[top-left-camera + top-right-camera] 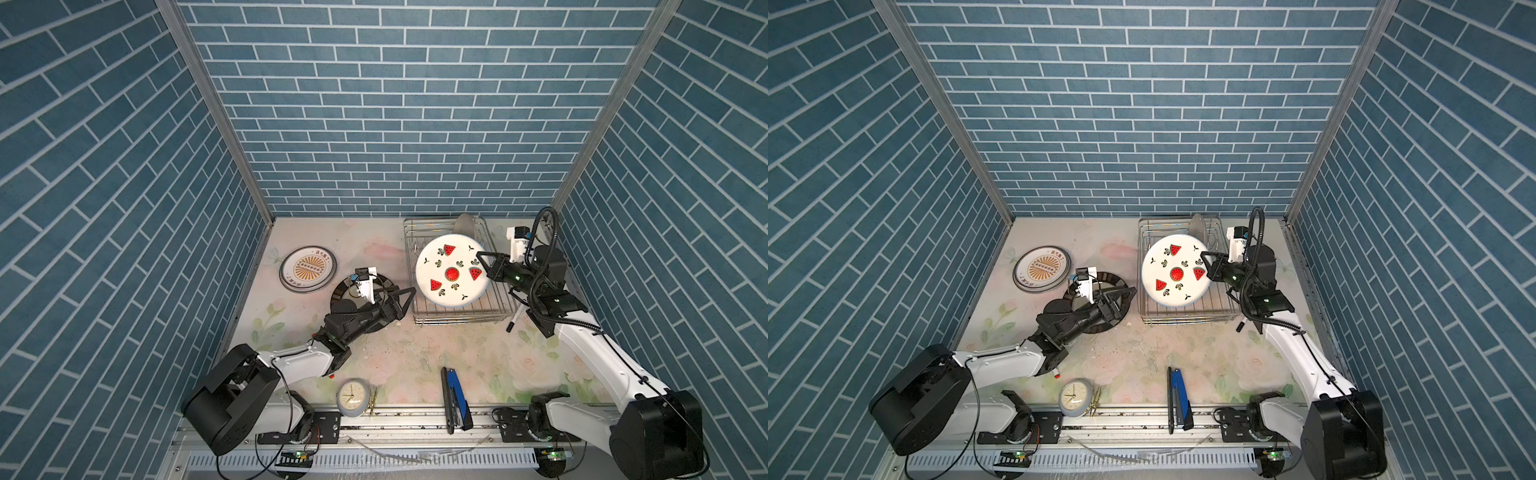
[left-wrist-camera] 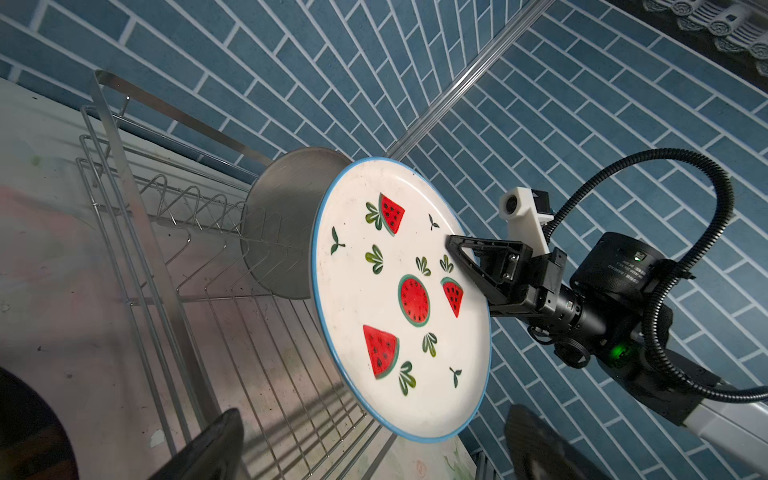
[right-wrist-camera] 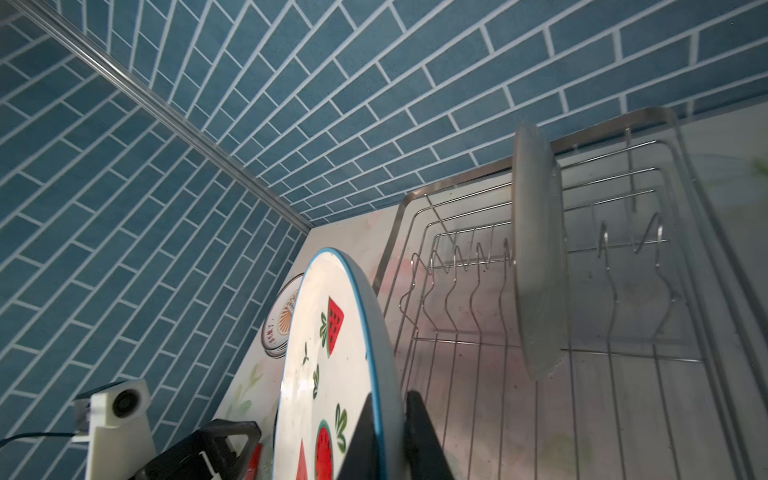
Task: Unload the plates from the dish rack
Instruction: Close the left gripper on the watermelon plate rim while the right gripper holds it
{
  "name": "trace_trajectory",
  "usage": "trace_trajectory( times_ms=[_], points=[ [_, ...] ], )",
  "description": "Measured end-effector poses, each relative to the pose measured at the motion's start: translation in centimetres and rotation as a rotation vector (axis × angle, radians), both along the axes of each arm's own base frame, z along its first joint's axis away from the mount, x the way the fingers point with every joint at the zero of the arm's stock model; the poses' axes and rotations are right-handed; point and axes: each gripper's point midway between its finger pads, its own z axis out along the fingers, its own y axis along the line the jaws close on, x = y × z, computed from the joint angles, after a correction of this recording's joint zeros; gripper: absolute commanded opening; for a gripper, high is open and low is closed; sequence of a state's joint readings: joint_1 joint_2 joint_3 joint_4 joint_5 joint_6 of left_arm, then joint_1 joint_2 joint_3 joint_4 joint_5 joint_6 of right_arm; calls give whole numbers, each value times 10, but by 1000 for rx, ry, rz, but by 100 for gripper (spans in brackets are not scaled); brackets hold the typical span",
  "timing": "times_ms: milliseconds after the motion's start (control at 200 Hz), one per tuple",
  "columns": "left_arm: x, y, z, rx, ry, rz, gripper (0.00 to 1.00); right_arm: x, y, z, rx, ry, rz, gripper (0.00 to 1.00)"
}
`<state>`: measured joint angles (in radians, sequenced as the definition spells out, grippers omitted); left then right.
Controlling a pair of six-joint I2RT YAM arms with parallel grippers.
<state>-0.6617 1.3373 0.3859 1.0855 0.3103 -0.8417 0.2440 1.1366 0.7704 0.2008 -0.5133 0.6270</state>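
In both top views the right gripper (image 1: 482, 258) is clamped on the rim of the watermelon plate (image 1: 451, 272). The plate hangs tilted above the dish rack (image 1: 457, 321), and its disc stretches away from that gripper toward the left gripper (image 1: 406, 302). The left gripper stands wide and empty just short of the plate's free edge, above a dark-rimmed plate (image 1: 338, 293) lying on the table. From the left wrist, the watermelon plate (image 2: 399, 299) fills the space straight ahead of the spread fingers (image 2: 216, 444), its painted face toward them and the right gripper (image 2: 457, 249) biting its far rim. From the right wrist, the plate's blue rim sits pinched between the closed jaws, and the grey plate (image 3: 536, 257) stands on edge in the prongs ahead of this gripper. I judge a handover likely, since the free edge lies nearest the left arm. The grey plate lies nearer the right arm.
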Motion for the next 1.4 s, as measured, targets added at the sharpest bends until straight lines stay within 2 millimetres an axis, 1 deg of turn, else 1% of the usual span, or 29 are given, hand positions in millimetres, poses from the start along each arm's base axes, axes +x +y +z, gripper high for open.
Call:
trace_trajectory(
  times_ms=[105, 185, 220, 270, 370, 430, 545, 600, 625, 675, 785, 845, 870, 1060, 1185, 1280, 1396],
  points=[
    [0, -9, 2, -25, 0, -33, 87, -7, 6, -10, 45, 27, 34, 0],
    [-1, -11, 1, -30, 11, -44, 78, -13, 9, -21, 64, 43, 48, 0],
    [-1, -11, 0, -31, 14, -42, 76, -14, 10, -26, 74, 53, 49, 0],
    [0, -10, -1, -30, 22, -32, 76, -18, 11, -31, 93, 67, 57, 0],
    [2, -9, -4, -19, 41, -19, 76, -21, 14, -35, 112, 72, 63, 0],
    [3, -9, -5, -17, 47, -17, 75, -23, 17, -34, 120, 62, 74, 0],
    [3, -9, -8, -3, 65, -9, 80, -25, 24, -27, 140, 33, 93, 0],
    [4, -8, -9, 5, 78, 0, 80, -26, 25, -26, 144, 23, 98, 0],
    [4, -7, -9, 7, 80, 5, 78, -26, 26, -25, 144, 21, 100, 0],
    [5, -5, -8, 6, 85, 13, 69, -27, 27, -25, 144, 19, 103, 0],
    [4, -5, -5, -8, 84, 12, 54, -29, 30, -24, 146, 14, 114, 0],
    [4, -6, -4, -19, 89, 5, 51, -30, 33, -24, 145, 15, 120, 0],
    [4, -7, -4, -20, 90, 4, 48, -31, 34, -24, 144, 15, 123, 0],
    [4, -9, -12, -26, 127, -4, 35, -38, 45, -25, 139, 15, 154, 0],
    [5, -8, -13, -34, 143, -4, 27, -40, 47, -24, 140, 12, 161, 0],
    [5, -8, -16, -31, 152, -5, 22, -40, 47, -24, 133, 7, 159, 0],
    [5, -9, -16, -40, 161, -14, 22, -41, 46, -23, 112, -10, 142, 0]
  ],
)
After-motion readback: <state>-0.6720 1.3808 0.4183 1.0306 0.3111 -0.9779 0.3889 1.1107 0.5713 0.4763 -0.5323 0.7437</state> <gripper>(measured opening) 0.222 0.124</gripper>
